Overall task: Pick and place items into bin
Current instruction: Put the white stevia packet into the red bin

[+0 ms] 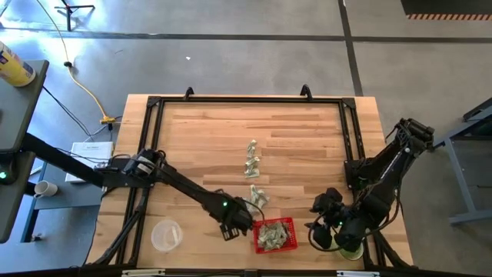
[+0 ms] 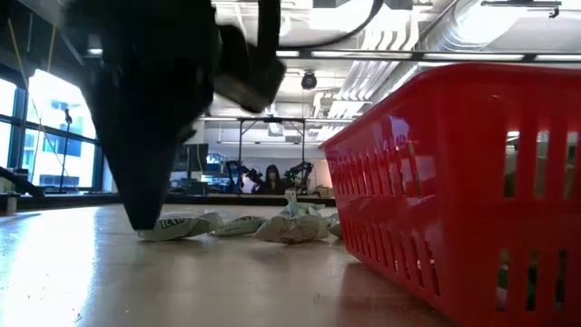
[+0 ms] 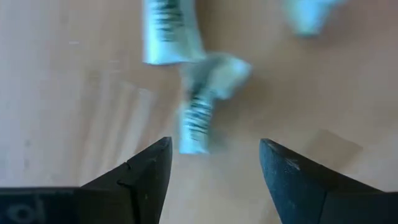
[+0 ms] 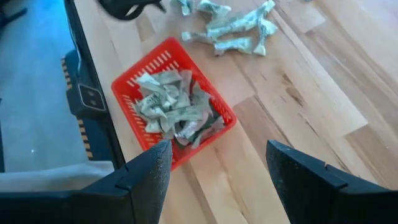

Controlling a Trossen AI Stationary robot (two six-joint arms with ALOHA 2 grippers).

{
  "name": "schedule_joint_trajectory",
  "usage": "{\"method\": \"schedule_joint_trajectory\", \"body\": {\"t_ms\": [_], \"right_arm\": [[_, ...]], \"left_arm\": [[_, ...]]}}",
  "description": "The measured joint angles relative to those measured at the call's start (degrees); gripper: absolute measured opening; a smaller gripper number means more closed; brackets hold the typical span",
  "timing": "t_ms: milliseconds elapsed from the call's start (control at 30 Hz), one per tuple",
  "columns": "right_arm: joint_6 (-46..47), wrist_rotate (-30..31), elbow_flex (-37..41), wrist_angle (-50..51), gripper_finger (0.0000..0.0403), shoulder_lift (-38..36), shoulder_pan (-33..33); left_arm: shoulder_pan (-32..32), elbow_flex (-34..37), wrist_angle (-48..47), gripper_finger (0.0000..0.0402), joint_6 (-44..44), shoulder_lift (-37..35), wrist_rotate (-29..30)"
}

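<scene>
Pale wood planks make up the table [image 1: 292,131], set in a black frame over a grey concrete floor. At the left near the front edge sits a clear round container [image 1: 165,235], not part of the job. Just right of it the left gripper [image 1: 247,215] hangs low over the wood, close beside the bin [image 1: 289,225]; its wrist view shows the fingers [image 3: 146,171] spread wide and holding nothing, with a wrapped piece [image 3: 198,118] lying between and just ahead of the tips. More items [image 1: 253,161] lie in a loose line up the middle of the table, and a few more [image 1: 258,196] sit near the bin's far corner. The bin itself already holds a heap of wrappers [image 4: 177,109]. At the right the right gripper [image 1: 327,208] waits above the table next to the bin, fingers apart and empty. The pieces look feather-light, soft and crinkly, so they should crush a little rather than resist, and the film may slip or cling. The twisted middle of the nearest piece looks the best place to pinch, with the fingers closing across its narrow width; a grip on a loose end would likely let it slide out. Being so light, a piece may skid if a fingertip nudges it first.
</scene>
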State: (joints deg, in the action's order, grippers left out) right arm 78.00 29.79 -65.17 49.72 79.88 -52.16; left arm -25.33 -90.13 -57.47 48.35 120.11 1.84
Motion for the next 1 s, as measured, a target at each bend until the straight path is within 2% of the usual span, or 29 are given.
{"method": "schedule_joint_trajectory", "body": {"t_ms": [233,367,633,833,900,1000], "right_arm": [[0.0,-1.17,0.0,1.4,0.0252,0.0,0.16],[0.0,-1.21,0.0,1.9,0.0252,0.0,0.46],[0.22,-1.36,0.0,1.98,0.0252,0.0,0.46],[0.22,-1.47,0.0,2.3,0.0252,0.0,0.46],[0.22,-1.47,0.0,2.56,0.0252,0.0,0.46],[0.22,-1.65,0.0,2.84,0.0252,0.0,0.46]], "left_arm": [[3.01,1.44,2.37,0.0275,-0.77,0.0,0.05],[5.22,1.44,3.84,0.0256,-2.76,-0.01,-1.0],[6.73,5.0,4.15,0.0163,-4.68,0.11,-5.34],[6.46,1.33,3.34,0.0033,-4.36,-0.38,-12.38],[6.37,-1.67,3.99,0.0023,-4.44,-2.14,-12.99],[6.59,-6.77,4.39,0.0035,-4.59,-3.74,-12.36]]}}
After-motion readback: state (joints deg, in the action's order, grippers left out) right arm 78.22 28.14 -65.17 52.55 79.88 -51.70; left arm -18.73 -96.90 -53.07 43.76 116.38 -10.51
